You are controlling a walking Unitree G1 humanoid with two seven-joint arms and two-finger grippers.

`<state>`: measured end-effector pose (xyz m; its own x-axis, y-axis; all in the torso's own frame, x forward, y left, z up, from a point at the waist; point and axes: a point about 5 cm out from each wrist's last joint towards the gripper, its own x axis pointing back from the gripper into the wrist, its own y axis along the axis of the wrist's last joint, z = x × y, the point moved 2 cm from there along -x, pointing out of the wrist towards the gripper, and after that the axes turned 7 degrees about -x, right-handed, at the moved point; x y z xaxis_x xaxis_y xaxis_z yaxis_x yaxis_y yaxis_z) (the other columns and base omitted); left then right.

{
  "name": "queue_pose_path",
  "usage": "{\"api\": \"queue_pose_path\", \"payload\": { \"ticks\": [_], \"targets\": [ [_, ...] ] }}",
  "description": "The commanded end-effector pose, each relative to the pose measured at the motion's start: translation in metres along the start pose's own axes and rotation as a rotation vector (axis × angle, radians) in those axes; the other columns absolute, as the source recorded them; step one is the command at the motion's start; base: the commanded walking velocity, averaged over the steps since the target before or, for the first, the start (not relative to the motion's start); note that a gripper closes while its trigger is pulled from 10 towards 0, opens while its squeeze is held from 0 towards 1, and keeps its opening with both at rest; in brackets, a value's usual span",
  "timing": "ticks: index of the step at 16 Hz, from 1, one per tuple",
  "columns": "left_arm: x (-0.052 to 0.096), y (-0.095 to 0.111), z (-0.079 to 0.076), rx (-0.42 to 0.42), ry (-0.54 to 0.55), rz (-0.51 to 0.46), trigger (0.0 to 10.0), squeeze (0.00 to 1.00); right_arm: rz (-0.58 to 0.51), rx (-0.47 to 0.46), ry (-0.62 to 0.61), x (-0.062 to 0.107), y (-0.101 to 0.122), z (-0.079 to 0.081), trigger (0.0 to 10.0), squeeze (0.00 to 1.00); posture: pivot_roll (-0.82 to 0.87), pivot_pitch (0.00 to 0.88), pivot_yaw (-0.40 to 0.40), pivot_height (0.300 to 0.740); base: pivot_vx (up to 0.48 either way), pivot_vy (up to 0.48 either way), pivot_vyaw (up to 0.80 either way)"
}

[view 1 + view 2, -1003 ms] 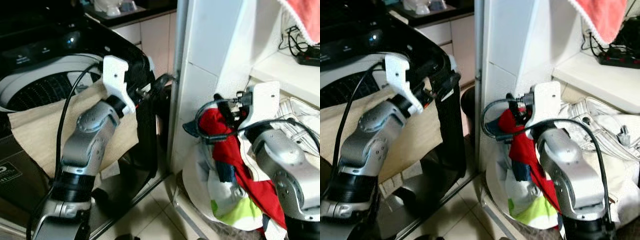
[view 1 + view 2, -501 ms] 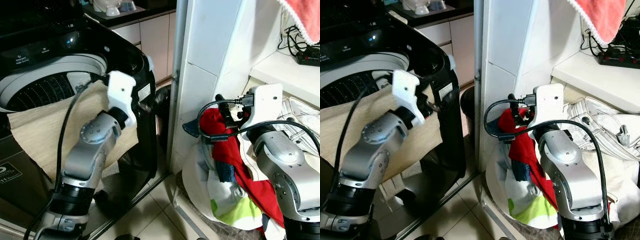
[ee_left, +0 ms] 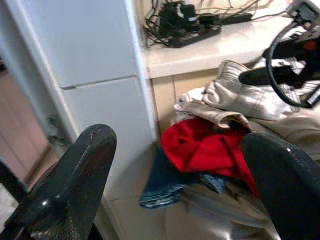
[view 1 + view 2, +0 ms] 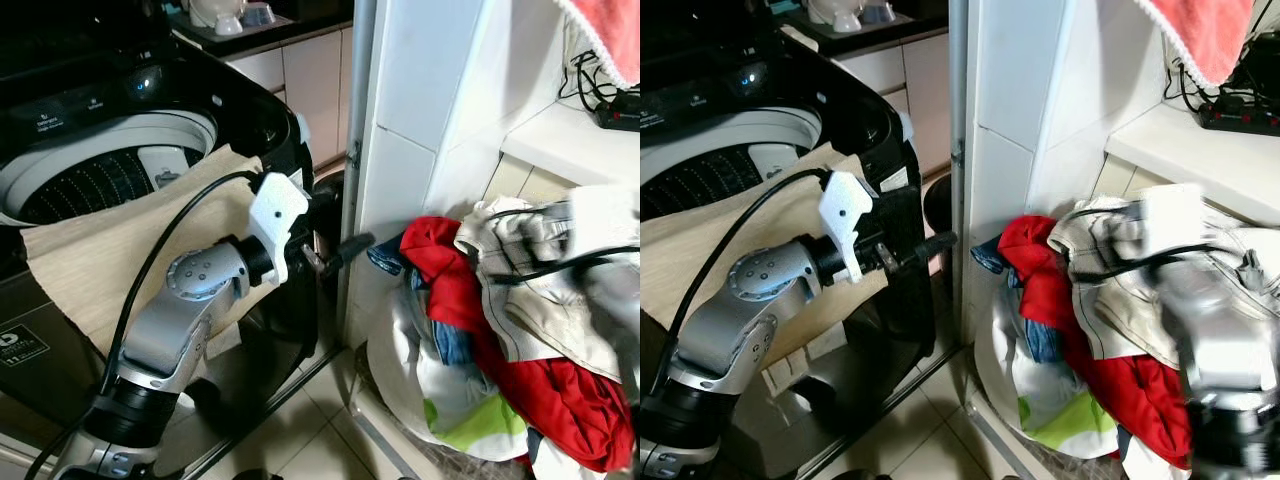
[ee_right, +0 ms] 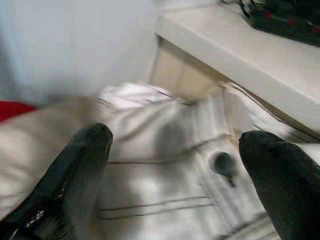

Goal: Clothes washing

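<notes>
A heap of laundry sits low on the right. It holds a red garment [image 4: 452, 272], a cream garment [image 4: 530, 300] on top, a blue piece [image 4: 450, 340] and a white-and-green piece [image 4: 455, 415]. My left gripper [image 4: 342, 250] points from the washer side toward the heap, short of it. In the left wrist view it [image 3: 175, 165] is open, with the red garment [image 3: 200, 145] ahead. My right arm [image 4: 600, 240] is blurred over the heap. Its gripper [image 5: 175, 165] is open above the cream garment [image 5: 150, 170]. The top-loading washing machine [image 4: 150, 75] stands at the left with its drum [image 4: 90, 185] uncovered.
A beige cloth [image 4: 90, 265] lies over the washer's front rim. A white tiled pillar [image 4: 410, 110] stands between washer and heap. Behind the heap is a white ledge [image 4: 560, 135] with a power strip [image 4: 615, 110] and cables. A pink towel [image 4: 610, 30] hangs above.
My left gripper has swung down and right, off the washer's corner toward the heap. My right arm has moved right and is now blurred; the cream garment shows on top.
</notes>
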<state>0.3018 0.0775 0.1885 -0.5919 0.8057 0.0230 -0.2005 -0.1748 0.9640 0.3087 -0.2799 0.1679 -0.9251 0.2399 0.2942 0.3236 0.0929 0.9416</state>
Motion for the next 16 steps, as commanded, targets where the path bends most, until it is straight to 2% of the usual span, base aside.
{"api": "queue_pose_path", "payload": {
  "ticks": [1,2,3,4,5,8,9,10,13,14,15,16],
  "targets": [
    [-0.002,0.009,-0.003,-0.016,-0.048,-0.021,10.0,0.0,0.007,0.005,-0.028,-0.005,0.001,-0.017,10.0,0.0,-0.11,0.0,0.071,0.74,0.0,0.0,0.0],
    [-0.002,0.01,-0.004,-0.027,-0.069,-0.022,10.0,0.0,0.009,0.0,-0.045,-0.009,0.002,-0.029,10.0,0.2,-0.11,0.0,0.071,0.74,0.0,0.0,0.0],
    [-0.002,0.011,-0.004,-0.034,-0.075,-0.023,10.0,0.0,0.002,-0.029,-0.049,-0.012,0.003,-0.046,10.0,1.0,-0.11,0.0,0.07,0.74,0.0,0.0,0.0],
    [-0.002,0.011,-0.004,-0.033,-0.075,-0.022,10.0,0.0,0.006,-0.045,-0.045,-0.013,0.003,-0.05,10.0,1.0,-0.11,0.0,0.07,0.74,0.0,0.0,0.0],
    [-0.002,0.012,-0.004,-0.028,-0.082,-0.022,10.0,0.0,0.065,-0.041,0.035,-0.015,-0.003,-0.057,10.0,1.0,-0.11,0.0,0.07,0.74,0.0,0.0,0.0],
    [0.0,0.013,-0.006,-0.026,-0.115,-0.017,10.0,0.0,0.158,0.017,0.205,-0.011,-0.011,-0.058,10.0,1.0,-0.11,0.0,0.07,0.74,0.0,0.0,0.0],
    [0.0,0.013,-0.008,-0.032,-0.135,-0.015,10.0,0.0,0.195,0.013,0.278,-0.008,-0.016,-0.057,10.0,0.0,-0.11,0.0,0.07,0.74,0.0,0.0,0.0],
    [0.0,0.014,-0.01,-0.037,-0.149,-0.017,10.0,0.0,0.203,0.035,0.302,-0.007,-0.018,-0.058,10.0,0.0,-0.11,0.0,0.07,0.74,0.0,0.0,0.0],
    [0.002,0.014,-0.015,-0.036,-0.191,-0.009,10.0,0.0,0.269,0.006,0.344,-0.001,-0.026,-0.059,10.0,0.0,-0.1,0.0,0.062,0.74,0.0,0.0,0.0],
    [0.003,0.014,-0.016,-0.037,-0.199,-0.008,10.0,0.0,0.286,0.002,0.352,0.0,-0.027,-0.059,6.8,0.0,-0.1,0.0,0.061,0.74,0.0,0.0,0.0],
    [0.003,0.014,-0.016,-0.044,-0.201,-0.008,10.0,0.0,0.294,-0.013,0.364,0.0,-0.027,-0.06,1.5,0.0,-0.1,0.0,0.062,0.74,0.0,0.0,0.0],
    [0.003,0.015,-0.015,-0.052,-0.194,-0.011,10.0,0.0,0.294,-0.03,0.366,-0.001,-0.027,-0.059,0.0,0.0,-0.1,0.0,0.062,0.74,0.0,0.0,0.0]
  ]
}}
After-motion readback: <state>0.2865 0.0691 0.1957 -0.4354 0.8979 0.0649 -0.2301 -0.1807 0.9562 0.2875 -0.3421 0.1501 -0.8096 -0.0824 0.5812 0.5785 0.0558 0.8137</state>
